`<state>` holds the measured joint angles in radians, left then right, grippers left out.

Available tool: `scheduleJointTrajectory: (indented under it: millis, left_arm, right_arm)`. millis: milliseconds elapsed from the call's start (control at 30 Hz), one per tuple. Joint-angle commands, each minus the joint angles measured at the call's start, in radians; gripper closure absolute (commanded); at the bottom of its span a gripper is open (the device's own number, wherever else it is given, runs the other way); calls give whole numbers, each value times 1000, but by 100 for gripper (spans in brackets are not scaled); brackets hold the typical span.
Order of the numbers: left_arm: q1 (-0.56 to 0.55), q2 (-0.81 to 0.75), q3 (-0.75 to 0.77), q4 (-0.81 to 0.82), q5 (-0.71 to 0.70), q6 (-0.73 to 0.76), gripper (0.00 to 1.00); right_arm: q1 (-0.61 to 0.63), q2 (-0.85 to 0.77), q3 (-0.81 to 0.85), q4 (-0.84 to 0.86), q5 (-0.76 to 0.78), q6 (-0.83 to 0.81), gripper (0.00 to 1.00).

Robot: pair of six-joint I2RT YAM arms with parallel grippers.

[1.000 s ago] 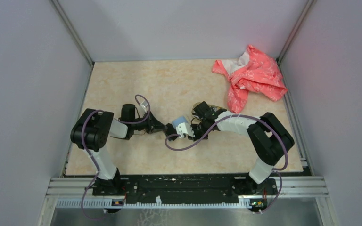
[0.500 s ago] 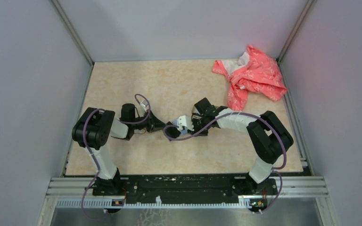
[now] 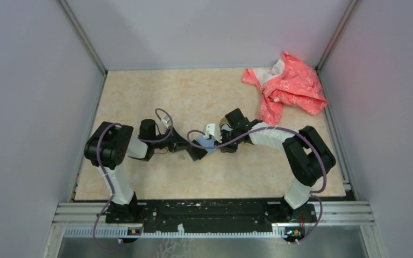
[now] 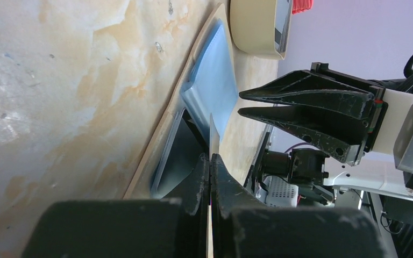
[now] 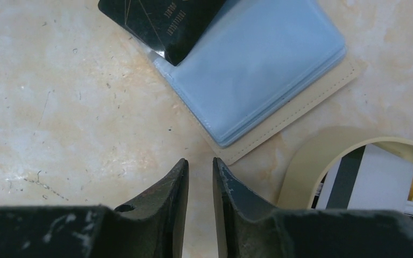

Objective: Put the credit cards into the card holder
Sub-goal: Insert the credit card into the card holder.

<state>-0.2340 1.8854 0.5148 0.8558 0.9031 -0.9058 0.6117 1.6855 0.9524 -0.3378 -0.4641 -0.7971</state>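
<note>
Beige on the outside and pale blue plastic within, the card holder (image 5: 263,64) lies opened flat on the marbled table (image 5: 59,107), about mid-table between the two grippers. A black card (image 5: 161,21) with fine gold lettering sits partly tucked into one of its clear sleeves, with part of it sticking out past the sleeve's edge.

The left gripper (image 4: 210,161) comes in from the left with its jaws pressed tight together. A thin pale leaf stands edge-on between them, and it looks like one of the holder's own plastic sleeves, though I can't be fully sure.

The right gripper (image 5: 200,161) reaches in from the right and hangs low over the bare table, just off a corner of the holder and not touching it. Its jaws stand a narrow gap apart with nothing between them.

Just beside the holder, on its right, is an oval tan dish (image 5: 301,161) with a raised rim. The other credit cards (image 5: 376,183) lie stacked inside it: a white one with a dark stripe on top, and a sliver of yellow showing beneath.

A crumpled pink cloth (image 3: 287,88) sits well apart in the far right corner.
</note>
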Motion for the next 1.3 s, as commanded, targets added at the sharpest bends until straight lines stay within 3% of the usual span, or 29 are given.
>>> scheduleJointTrajectory:
  millis: [0,433,1267]
  left_arm:
    - [-10,5,-5,2,-31,7,100]
    - [-30,-1,34,-132,-86,42,100]
    - [-41,56,95,-156,-92,31,100]
  right_arm:
    - [-6,15,14,92,12,78,75]
    - [-6,37,19,139,75,152,75]
    - [-4,33,20,142,77,162,76]
